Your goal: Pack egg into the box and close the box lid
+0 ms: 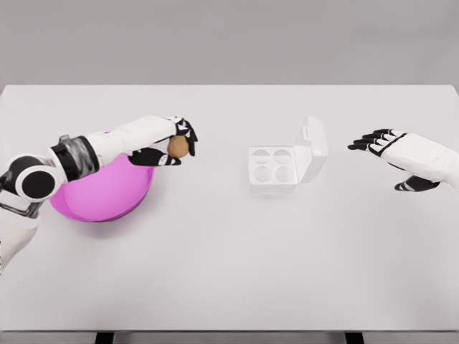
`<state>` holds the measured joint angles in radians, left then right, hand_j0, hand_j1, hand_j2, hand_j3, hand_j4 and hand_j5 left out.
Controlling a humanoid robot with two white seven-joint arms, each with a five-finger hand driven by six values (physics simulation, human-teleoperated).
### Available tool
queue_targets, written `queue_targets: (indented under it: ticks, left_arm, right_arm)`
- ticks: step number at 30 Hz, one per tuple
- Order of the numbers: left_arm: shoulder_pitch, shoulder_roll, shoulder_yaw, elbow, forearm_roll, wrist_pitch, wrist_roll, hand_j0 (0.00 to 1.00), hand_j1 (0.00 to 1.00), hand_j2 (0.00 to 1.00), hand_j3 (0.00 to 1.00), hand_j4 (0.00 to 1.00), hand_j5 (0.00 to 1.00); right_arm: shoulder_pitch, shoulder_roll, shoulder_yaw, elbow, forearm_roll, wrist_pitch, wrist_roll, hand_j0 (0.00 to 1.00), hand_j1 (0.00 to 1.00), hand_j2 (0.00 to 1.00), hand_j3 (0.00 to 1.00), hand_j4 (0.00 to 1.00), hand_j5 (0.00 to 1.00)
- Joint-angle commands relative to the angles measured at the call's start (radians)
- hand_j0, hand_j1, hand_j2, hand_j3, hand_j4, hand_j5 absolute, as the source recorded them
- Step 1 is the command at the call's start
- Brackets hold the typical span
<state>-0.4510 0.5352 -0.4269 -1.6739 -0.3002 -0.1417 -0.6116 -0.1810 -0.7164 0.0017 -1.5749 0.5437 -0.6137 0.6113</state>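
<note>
Egg (pixel 177 146), brown, is pinched in the left hand (pixel 171 145) fingers at the pink bowl's (pixel 100 197) two o'clock rim. White egg box (pixel 273 169) sits open at three o'clock, well apart, cups empty. Right hand (pixel 380 140) hovers, fingers spread. Carrying step; next likely lowering into a cup.

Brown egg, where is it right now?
Head view, left of centre: the small brown egg is gripped in the left hand, just right of the pink bowl, well left of the open white egg box.
</note>
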Motion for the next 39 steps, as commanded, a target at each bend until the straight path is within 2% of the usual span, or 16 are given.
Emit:
queue_targets:
  ticks: [1,11,25,34,39]
  left_arm:
    - [0.000,-0.027,-0.001,0.000,-0.010,0.001,0.001,0.41,0.41,0.41,0.41,0.41,0.41]
    - [0.002,-0.124,-0.009,0.009,-0.071,0.005,0.001,0.41,0.41,0.41,0.41,0.41,0.41]
    - [0.002,-0.225,-0.033,0.014,-0.097,0.011,0.001,0.41,0.41,0.41,0.41,0.41,0.41]
    - [0.000,-0.333,-0.033,0.078,-0.168,0.011,0.001,0.41,0.41,0.41,0.41,0.41,0.41]
    - [-0.005,-0.386,-0.033,0.144,-0.198,0.011,0.001,0.41,0.41,0.41,0.41,0.41,0.41]
  right_arm:
    - [0.000,-0.002,0.000,0.000,-0.005,0.003,0.000,1.00,1.00,1.00,1.00,1.00,1.00]
    - [0.000,0.000,0.000,0.001,-0.007,0.003,0.000,1.00,1.00,1.00,1.00,1.00,1.00]
    - [0.000,0.000,0.001,0.000,-0.005,0.003,0.000,1.00,1.00,1.00,1.00,1.00,1.00]
    - [0.002,0.000,0.001,0.000,-0.005,0.003,0.000,1.00,1.00,1.00,1.00,1.00,1.00]
    - [0.015,0.000,0.001,-0.002,-0.007,0.003,0.000,1.00,1.00,1.00,1.00,1.00,1.00]
